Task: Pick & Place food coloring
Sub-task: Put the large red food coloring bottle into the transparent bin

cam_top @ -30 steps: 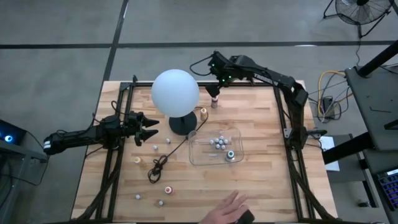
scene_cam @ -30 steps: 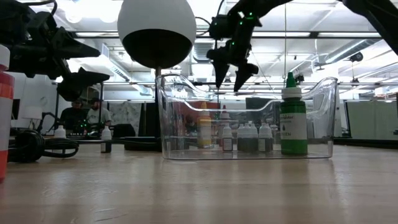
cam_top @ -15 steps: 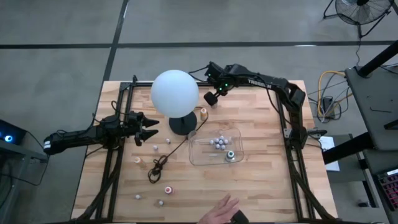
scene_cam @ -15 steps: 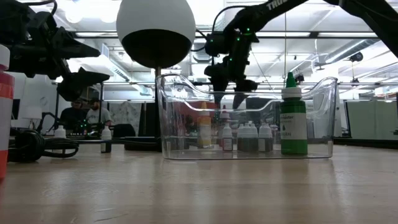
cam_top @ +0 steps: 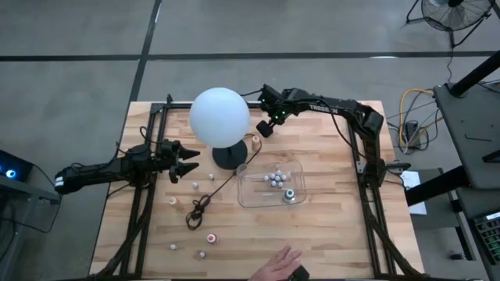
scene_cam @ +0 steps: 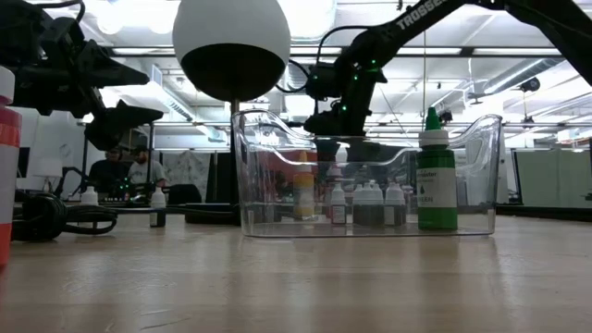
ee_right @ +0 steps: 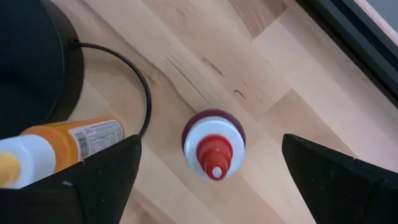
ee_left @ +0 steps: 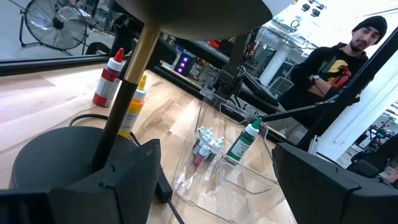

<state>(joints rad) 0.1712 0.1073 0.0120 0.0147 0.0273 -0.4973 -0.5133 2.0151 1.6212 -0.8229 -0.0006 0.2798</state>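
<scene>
A red-capped food coloring bottle stands upright on the wood at the table's far side, next to an orange one by the lamp base. My right gripper hangs over the red-capped bottle, pointing steeply down. It is open, with one finger on either side and clear of the bottle. Several bottles stand in the clear tray, among them a green one. More lie scattered at the near left. My left gripper waits open at the table's left, pointing level toward the lamp.
A big white globe lamp with a black base and a coiled cord stands just left of my right gripper. A person's hand reaches over the near edge. Another person stands beyond the table.
My right gripper has come down toward the red-capped bottle and a little toward the lamp, staying open. The person's hand at the near edge has drawn back slightly.
</scene>
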